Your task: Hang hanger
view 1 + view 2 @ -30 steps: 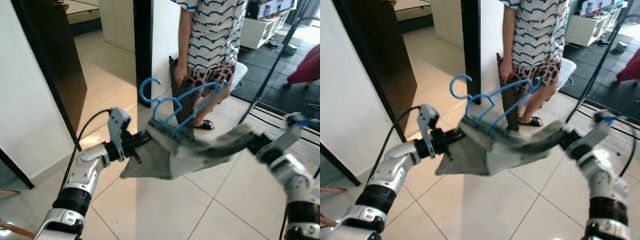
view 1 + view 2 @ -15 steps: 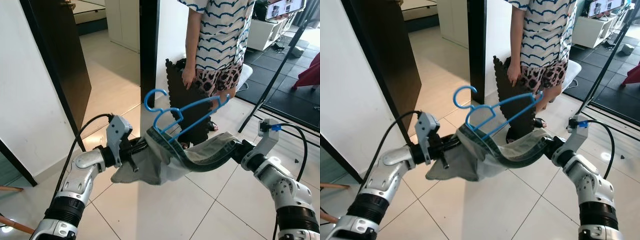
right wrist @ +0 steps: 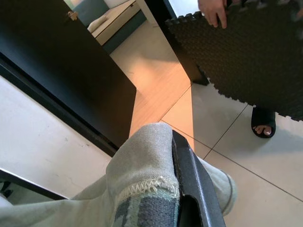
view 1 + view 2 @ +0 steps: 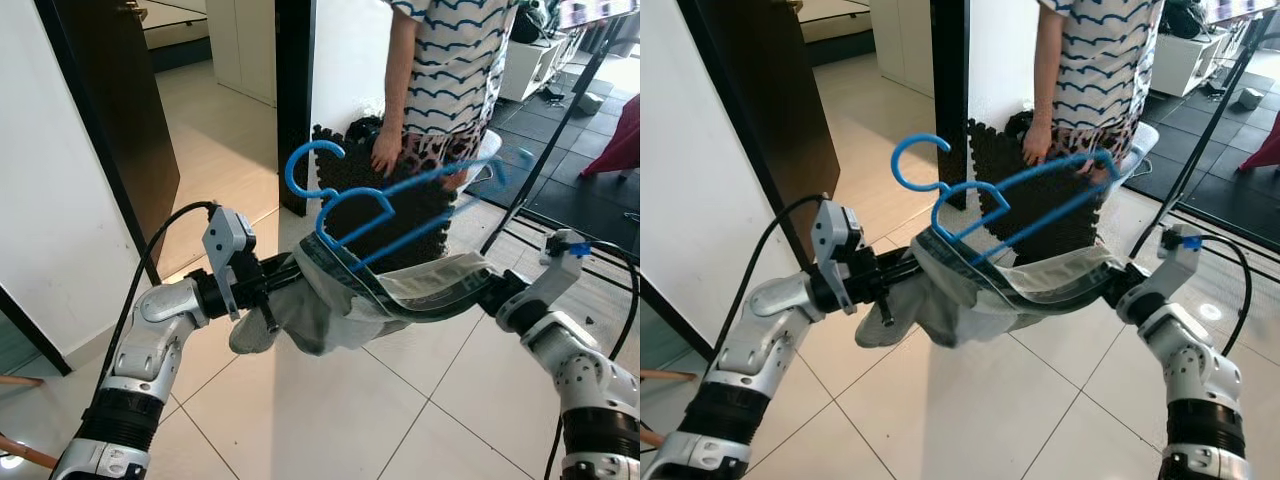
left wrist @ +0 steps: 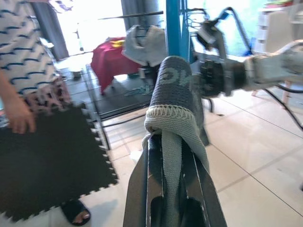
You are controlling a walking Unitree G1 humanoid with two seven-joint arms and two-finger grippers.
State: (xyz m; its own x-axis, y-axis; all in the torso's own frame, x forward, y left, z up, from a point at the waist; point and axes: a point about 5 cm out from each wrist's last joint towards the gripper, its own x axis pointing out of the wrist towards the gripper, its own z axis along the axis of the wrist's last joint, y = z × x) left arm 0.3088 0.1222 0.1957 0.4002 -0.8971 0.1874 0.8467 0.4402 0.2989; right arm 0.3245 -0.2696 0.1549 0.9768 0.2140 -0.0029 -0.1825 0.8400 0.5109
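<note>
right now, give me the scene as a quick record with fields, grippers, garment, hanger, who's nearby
left gripper: shut on the grey garment's waistband, at the robot's left
right gripper: shut on the other end of the waistband, at the right
grey garment: stretched between both grippers, sagging in the middle
blue hanger: sits in the garment's waist opening, hook up and tilted to the left, not on any rail
person: stands just beyond, a hand holding a black foam mat upright
floor: pale tiles
</note>
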